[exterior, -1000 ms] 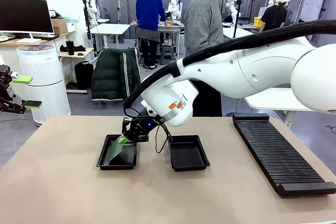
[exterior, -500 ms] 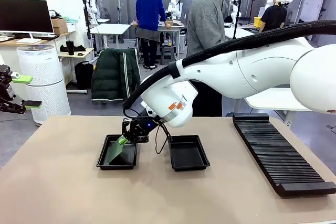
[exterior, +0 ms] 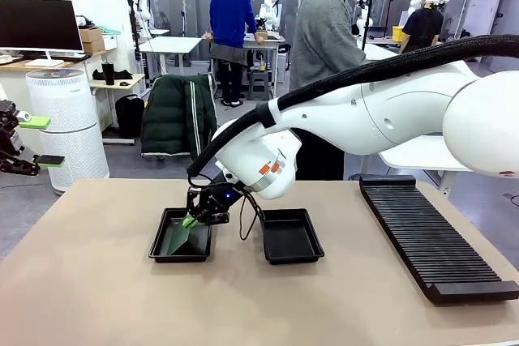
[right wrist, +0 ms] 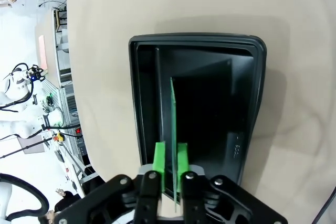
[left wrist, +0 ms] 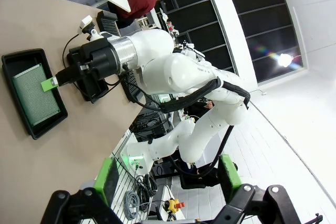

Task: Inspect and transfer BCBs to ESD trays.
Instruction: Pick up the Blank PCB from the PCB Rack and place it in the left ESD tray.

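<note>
Two black ESD trays sit side by side mid-table. The left tray (exterior: 160, 238) (left wrist: 21, 56) (right wrist: 247, 103) holds a green BCB (exterior: 180, 237) (left wrist: 31, 93) (right wrist: 173, 129), tilted with its lower edge on the tray floor. My right gripper (exterior: 193, 220) (right wrist: 171, 161) (left wrist: 51, 84) hangs over that tray's far-right corner. The board's upper edge stands between its green pads, which are slightly parted with a thin gap on one side. The right tray (exterior: 289, 237) has nothing in it. My left gripper (exterior: 42, 142) (left wrist: 168, 177) is open and empty, off the table's left edge.
A long black slotted rack (exterior: 430, 237) lies along the table's right side. A person in a grey top (exterior: 324, 38) stands at the far edge behind my right arm. Bare tabletop stretches in front of the trays.
My right gripper has sunk a little with the BCB, which now leans lower in the left tray. Its pads have eased apart. The left arm has not moved.
</note>
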Motion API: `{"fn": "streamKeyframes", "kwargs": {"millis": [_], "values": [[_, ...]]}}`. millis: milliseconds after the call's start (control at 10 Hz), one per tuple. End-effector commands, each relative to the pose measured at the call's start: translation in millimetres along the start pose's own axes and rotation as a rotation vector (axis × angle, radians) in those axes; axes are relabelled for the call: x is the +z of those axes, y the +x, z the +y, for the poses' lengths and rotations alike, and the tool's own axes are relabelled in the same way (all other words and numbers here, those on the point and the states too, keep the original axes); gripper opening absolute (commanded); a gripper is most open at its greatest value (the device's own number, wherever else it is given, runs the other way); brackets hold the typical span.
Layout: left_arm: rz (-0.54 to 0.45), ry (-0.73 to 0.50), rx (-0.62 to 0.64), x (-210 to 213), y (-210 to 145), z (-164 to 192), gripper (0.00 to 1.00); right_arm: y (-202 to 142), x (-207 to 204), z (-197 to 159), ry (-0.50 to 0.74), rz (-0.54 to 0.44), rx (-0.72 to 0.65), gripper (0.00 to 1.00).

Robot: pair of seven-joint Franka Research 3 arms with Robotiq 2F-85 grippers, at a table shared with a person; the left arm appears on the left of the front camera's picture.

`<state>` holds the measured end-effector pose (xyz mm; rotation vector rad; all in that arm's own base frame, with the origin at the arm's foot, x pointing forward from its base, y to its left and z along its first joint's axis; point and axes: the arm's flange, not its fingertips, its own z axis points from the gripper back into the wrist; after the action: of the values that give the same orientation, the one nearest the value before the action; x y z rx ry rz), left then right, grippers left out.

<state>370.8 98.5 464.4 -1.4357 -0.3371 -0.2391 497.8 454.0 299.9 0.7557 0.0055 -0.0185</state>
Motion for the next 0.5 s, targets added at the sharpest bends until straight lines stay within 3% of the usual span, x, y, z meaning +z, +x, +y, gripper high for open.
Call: {"fn": "streamKeyframes", "kwargs": {"millis": [0,400], "values": [[-0.002,-0.010,-0.002,-0.1,-1.4,-1.1,1.00,-0.7,2.3,10.0,-0.051,0.001,-0.009,0.33],[-0.002,-0.010,-0.002,-0.1,-1.4,-1.1,1.00,4.9,8.9,34.4,-0.203,0.010,0.000,0.70]]}}
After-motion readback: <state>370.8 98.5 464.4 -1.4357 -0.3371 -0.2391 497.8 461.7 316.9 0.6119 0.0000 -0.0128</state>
